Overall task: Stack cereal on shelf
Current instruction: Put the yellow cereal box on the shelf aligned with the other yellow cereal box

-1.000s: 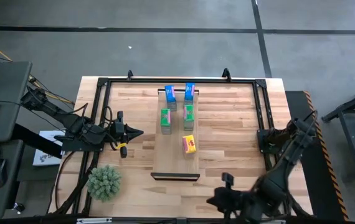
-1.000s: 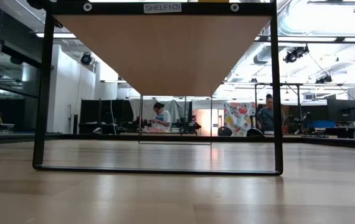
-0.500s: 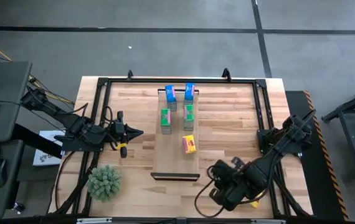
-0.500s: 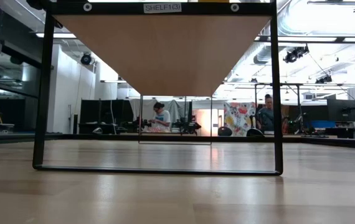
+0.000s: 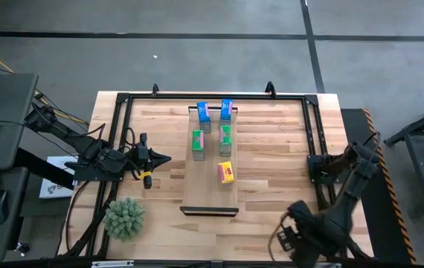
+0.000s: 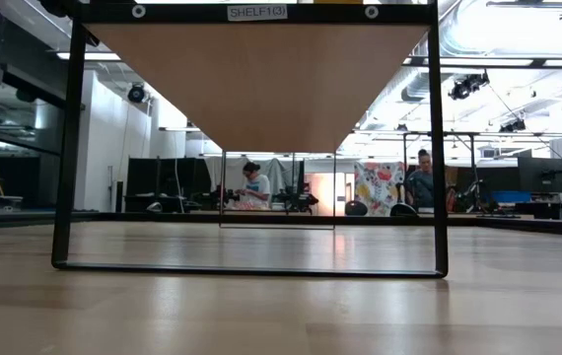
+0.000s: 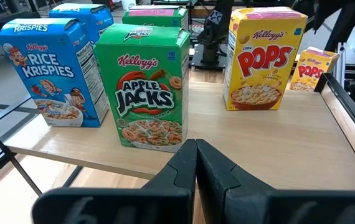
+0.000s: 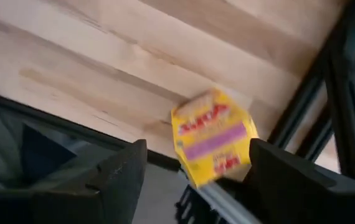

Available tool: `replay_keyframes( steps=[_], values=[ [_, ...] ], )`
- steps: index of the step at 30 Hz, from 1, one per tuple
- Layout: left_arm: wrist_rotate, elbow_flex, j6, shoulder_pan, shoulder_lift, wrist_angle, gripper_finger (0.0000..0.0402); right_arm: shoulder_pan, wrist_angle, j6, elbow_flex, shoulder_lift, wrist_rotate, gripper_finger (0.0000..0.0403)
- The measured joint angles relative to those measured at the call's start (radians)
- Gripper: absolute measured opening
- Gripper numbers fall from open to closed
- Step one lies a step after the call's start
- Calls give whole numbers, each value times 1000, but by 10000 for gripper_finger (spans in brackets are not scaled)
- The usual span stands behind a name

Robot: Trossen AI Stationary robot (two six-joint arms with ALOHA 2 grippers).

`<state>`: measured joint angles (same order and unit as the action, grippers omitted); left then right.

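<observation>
Yellow cereal box (image 8: 213, 135) sits well below right gripper (image 8: 190, 165) and its wide-apart fingers, no clear contact, at table's near-right corner. Five other boxes stand on shelf (image 5: 210, 201), well away. Left gripper (image 7: 196, 151) closed, empty, pointing at green Apple Jacks box (image 7: 149, 85).

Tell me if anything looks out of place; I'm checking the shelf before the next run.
Five cereal boxes stand on the shelf, but the sixth, a yellow box, sits tilted off it by the table's frame, below the right gripper's open jaws. The left gripper waits shut beside the shelf.
</observation>
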<state>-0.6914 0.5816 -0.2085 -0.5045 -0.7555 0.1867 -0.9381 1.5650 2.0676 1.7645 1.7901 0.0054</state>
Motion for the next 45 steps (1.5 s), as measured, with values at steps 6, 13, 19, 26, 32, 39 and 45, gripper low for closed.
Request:
replay_keyframes(
  steps=[6,13,19,26,32,39,45],
  values=[
    [0,0,-1,0,0,0,0,-134,0,312,0,5,16,278],
    [0,0,-2,0,0,0,0,-166,2,335,-1,82,22,278],
    [0,0,-2,0,0,0,0,-140,5,334,-1,128,44,278],
    [0,0,-2,0,0,0,0,-113,6,313,-1,135,20,278],
    [0,0,-2,0,0,1,0,-114,6,182,-1,135,-19,278],
    [0,0,-2,0,0,0,0,-84,-4,-217,28,134,-59,277],
    [0,0,-2,0,0,0,0,-31,-14,-547,42,134,-90,277]
  ],
)
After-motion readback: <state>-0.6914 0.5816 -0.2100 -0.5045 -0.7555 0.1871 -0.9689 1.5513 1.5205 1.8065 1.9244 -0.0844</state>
